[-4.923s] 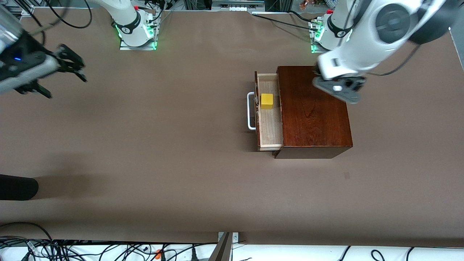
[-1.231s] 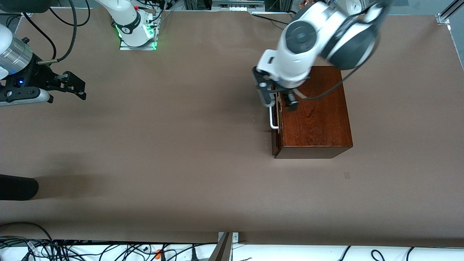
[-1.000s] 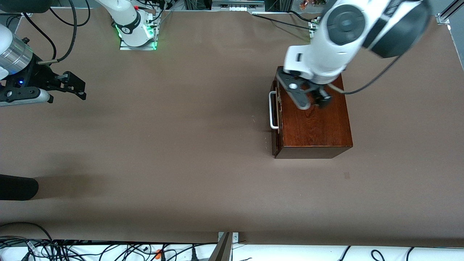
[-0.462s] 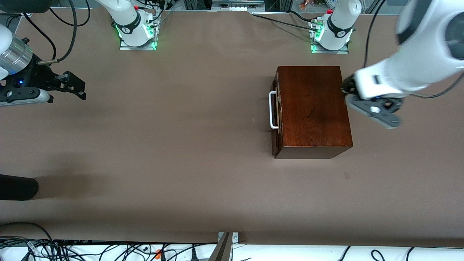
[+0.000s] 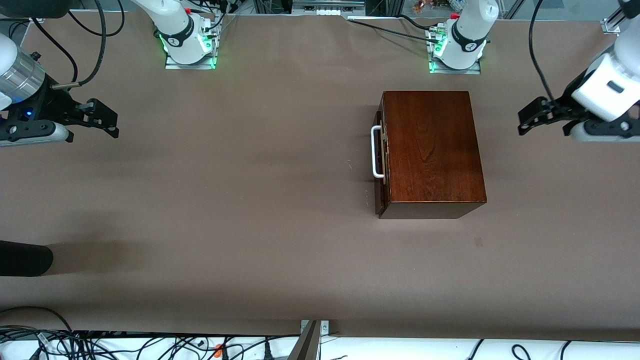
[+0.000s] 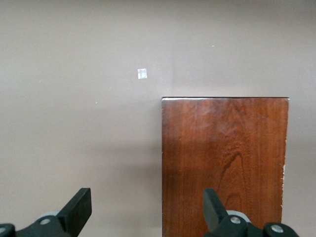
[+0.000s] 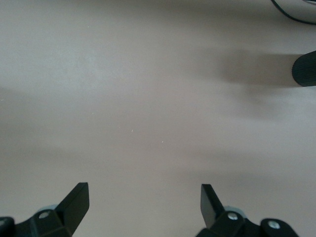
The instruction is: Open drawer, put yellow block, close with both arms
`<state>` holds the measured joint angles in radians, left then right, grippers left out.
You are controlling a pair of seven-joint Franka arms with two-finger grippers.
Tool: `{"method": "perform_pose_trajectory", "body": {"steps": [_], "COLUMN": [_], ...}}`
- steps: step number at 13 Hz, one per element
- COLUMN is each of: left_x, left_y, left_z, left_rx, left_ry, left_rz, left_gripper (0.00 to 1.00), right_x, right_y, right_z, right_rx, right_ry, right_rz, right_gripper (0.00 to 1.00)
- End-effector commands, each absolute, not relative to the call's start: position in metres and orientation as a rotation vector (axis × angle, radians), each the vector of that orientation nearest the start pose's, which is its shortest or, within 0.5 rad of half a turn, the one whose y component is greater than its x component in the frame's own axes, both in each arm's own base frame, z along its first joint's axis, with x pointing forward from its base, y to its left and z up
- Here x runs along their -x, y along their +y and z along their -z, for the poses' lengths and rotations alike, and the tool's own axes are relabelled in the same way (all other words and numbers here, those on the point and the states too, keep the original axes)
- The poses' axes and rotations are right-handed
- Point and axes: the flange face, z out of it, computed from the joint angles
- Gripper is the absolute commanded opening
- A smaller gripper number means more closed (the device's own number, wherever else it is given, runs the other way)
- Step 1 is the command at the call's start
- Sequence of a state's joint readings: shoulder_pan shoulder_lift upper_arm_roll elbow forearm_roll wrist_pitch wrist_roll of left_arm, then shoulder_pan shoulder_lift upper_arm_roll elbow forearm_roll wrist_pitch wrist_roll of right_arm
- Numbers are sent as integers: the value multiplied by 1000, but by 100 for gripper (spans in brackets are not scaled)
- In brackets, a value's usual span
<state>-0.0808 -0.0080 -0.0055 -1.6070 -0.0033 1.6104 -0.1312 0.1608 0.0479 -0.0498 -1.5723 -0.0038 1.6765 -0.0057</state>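
Observation:
The dark-brown wooden box (image 5: 432, 150) stands on the table toward the left arm's end. Its drawer (image 5: 379, 155) is pushed in, and the white handle (image 5: 375, 152) faces the right arm's end. The yellow block is hidden. My left gripper (image 5: 542, 121) hangs open and empty over bare table beside the box, at the left arm's end. In the left wrist view its fingers (image 6: 79, 210) stand wide apart, with the box top (image 6: 224, 163) below one of them. My right gripper (image 5: 111, 123) waits open and empty over the right arm's end, over bare table in the right wrist view (image 7: 144, 202).
A black rounded object (image 5: 25, 257) lies at the table's edge at the right arm's end, also seen as the black object (image 7: 303, 69) in the right wrist view. A small pale mark (image 5: 478, 242) sits on the brown table (image 5: 250, 200) nearer the front camera than the box.
The drawer, earlier open with the yellow block inside, is now shut. My left arm has swung from over the box out to the left arm's end. The right arm has come down a little and turned.

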Motion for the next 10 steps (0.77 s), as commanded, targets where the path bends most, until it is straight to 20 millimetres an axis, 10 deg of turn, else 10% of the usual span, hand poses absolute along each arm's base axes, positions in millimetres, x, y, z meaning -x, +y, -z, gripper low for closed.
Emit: {"method": "perform_pose_trajectory", "body": {"steps": [1,10], "left_x": [-541,-541], "left_y": [-47,-46], "left_z": [-605,-612], "left_rx": [3151,3146], "left_ry": [-110,-102], "left_rz": [-19,-23], "left_gripper": [100,100], "right_x": [-577,-577], "right_y": [65,65], "right_z": [-611,-611], "right_rx": [3139,3140], "right_ry": [-181,-182], "right_rz": [99,102], "right_gripper": [100,100]}}
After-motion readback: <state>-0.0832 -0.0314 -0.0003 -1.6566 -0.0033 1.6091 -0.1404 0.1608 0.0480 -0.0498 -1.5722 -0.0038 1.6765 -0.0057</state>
